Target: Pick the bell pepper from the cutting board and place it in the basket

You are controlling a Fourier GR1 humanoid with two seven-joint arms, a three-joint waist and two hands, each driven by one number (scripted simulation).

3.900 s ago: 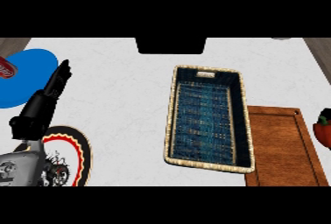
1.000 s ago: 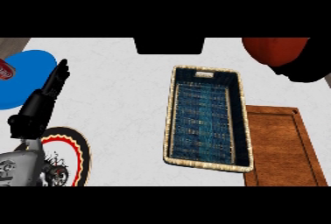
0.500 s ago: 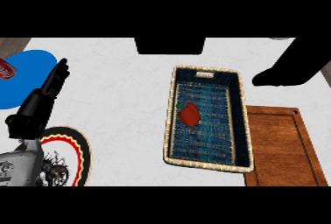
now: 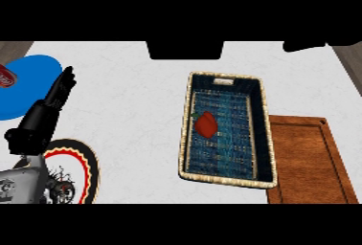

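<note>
Bell pepper lies in the basket, cutting board just beside.
My left hand rests with straight fingers, close together, near blue plate.

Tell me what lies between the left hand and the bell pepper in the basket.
In the head view, bare white counter, then the basket wall's woven rim, separate the left hand from the bell pepper. Nothing else lies there.

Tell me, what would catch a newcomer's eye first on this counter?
Probably the red bell pepper lying inside the blue-lined wicker basket at the middle. Right of the basket sits a bare wooden cutting board. At the left edge the robot's left hand rests open, fingers pointing up, over a blue plate.
</note>
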